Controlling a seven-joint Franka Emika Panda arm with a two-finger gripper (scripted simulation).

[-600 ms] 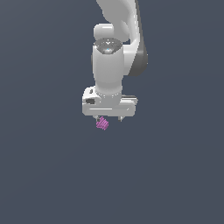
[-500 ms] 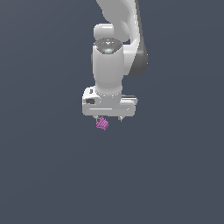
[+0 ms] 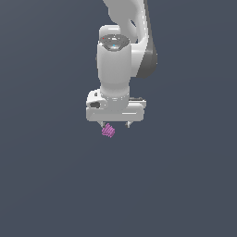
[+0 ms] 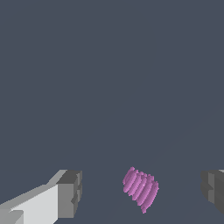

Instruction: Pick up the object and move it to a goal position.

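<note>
The object (image 3: 109,131) is a tiny magenta-pink ribbed block. In the exterior view it sits just under my white gripper (image 3: 115,125), slightly toward that view's left. In the wrist view the object (image 4: 141,189) lies tilted between the two grey fingertip pads (image 4: 70,194). There is a clear gap on each side of it. My gripper (image 4: 142,192) is open and neither pad touches the object. The fingers straddle it from above.
The surface around is a plain dark grey-blue floor (image 3: 185,185) with no other objects or edges visible. The white arm (image 3: 122,55) rises straight above the gripper.
</note>
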